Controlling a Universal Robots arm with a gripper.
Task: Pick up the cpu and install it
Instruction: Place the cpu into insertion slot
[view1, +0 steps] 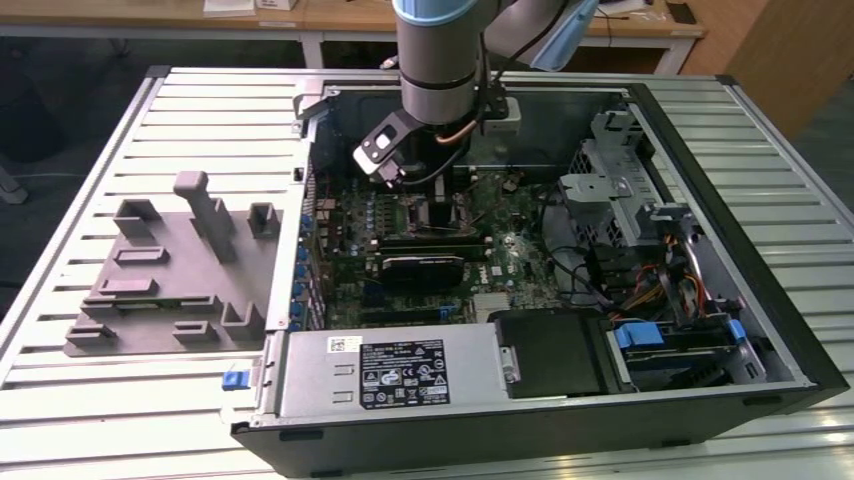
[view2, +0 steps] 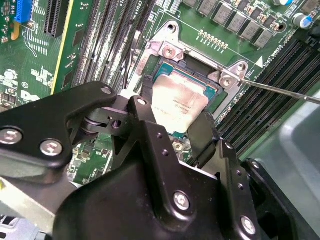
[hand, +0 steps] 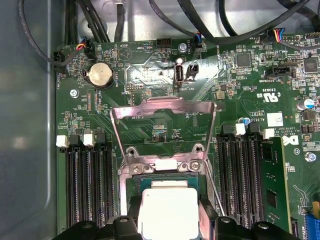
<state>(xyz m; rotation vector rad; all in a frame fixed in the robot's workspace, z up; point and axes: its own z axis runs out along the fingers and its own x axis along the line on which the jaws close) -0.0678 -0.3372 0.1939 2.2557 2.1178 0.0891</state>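
Hand (view2: 175, 114) low over the board (hand: 150, 75), its fingers (view2: 145, 102) open on both sides of the cpu (view2: 180, 95). Chip sits between them, right in the socket (view2: 167, 50) mouth. Load plate (hand: 165, 103) just beyond the hand stands open. Pickup done; latching left, I'd say.

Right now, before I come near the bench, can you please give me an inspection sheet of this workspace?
Surface: silver slatted metal table carrying an open black computer case.
Job's things: silver-grey square cpu at the socket of the green motherboard; whether it is seated cannot be told. Hinged metal load plate raised.
Clutter: grey plastic fixture block beside the case.
Grippers: black tool open at the cpu's sides.
Cables: black cable bundle at the board's edge, apart from the tool.
Surroundings: wooden desks behind the table.
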